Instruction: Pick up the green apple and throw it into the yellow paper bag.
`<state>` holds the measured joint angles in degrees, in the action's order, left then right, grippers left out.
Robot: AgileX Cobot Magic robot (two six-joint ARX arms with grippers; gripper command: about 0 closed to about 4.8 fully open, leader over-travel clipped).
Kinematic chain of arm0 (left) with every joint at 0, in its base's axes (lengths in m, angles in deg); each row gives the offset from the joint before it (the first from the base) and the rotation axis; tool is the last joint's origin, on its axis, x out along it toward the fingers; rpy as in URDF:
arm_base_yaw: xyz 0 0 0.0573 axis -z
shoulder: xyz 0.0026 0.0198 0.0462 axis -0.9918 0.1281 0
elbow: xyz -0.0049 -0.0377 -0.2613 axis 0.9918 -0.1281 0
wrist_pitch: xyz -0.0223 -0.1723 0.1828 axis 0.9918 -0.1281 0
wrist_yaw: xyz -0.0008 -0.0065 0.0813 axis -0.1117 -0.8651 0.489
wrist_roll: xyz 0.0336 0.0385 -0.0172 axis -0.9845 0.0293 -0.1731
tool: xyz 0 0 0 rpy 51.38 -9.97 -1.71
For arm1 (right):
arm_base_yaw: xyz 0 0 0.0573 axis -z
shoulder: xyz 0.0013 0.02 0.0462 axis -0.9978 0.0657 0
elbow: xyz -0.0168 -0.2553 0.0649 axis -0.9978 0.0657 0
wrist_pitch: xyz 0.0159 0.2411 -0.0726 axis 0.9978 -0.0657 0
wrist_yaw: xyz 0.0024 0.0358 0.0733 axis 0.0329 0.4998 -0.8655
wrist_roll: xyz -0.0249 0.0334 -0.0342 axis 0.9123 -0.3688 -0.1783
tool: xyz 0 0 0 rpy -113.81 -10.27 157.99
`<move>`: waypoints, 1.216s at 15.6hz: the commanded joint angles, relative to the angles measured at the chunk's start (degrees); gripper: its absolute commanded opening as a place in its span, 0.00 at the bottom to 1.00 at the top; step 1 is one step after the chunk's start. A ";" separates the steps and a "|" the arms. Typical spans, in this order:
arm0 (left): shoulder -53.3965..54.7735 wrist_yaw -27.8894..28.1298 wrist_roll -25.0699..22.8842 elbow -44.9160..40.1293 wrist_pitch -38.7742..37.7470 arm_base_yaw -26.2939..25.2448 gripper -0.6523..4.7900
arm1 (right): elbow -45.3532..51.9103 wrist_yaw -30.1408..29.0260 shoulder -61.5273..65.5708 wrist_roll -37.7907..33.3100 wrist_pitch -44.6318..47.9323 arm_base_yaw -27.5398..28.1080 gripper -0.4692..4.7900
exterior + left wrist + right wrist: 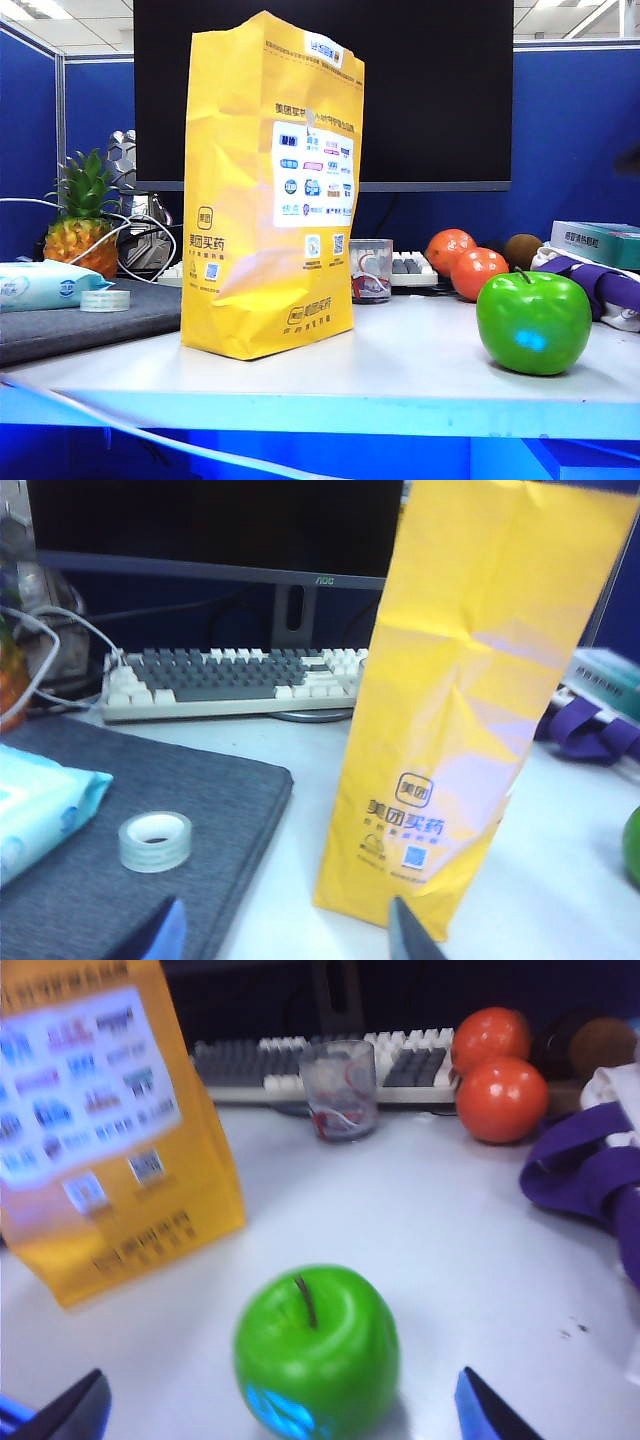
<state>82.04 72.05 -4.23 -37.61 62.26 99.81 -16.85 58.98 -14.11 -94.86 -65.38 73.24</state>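
The green apple (533, 322) sits on the white table at the right, stem up. In the right wrist view the green apple (315, 1350) lies just ahead of my right gripper (285, 1410), whose fingers stand wide open on either side and touch nothing. The yellow paper bag (265, 190) stands upright left of the apple. My left gripper (285, 938) is open and empty, well above the table in front of the yellow paper bag (470, 700); the apple's edge (633, 845) shows beyond the bag. Only the tip of my right gripper appears at the right edge of the exterior view.
Two orange-red fruits (500, 1098), a brown fruit (603, 1045) and a glass cup (340, 1088) stand before the keyboard (230, 678). Purple cloth (585, 1175) lies right of the apple. A grey mat (150, 880) holds a tape roll (155, 841) and wipes pack (45, 285); a pineapple (82, 225) stands behind.
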 commanded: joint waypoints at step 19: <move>36.98 -14.25 -11.15 37.31 -9.14 -0.04 0.86 | -29.75 7.61 24.06 5.42 -5.64 -0.13 1.00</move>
<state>117.54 62.45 -13.61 -2.49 56.07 99.79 -44.96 67.57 8.01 -89.68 -67.67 73.11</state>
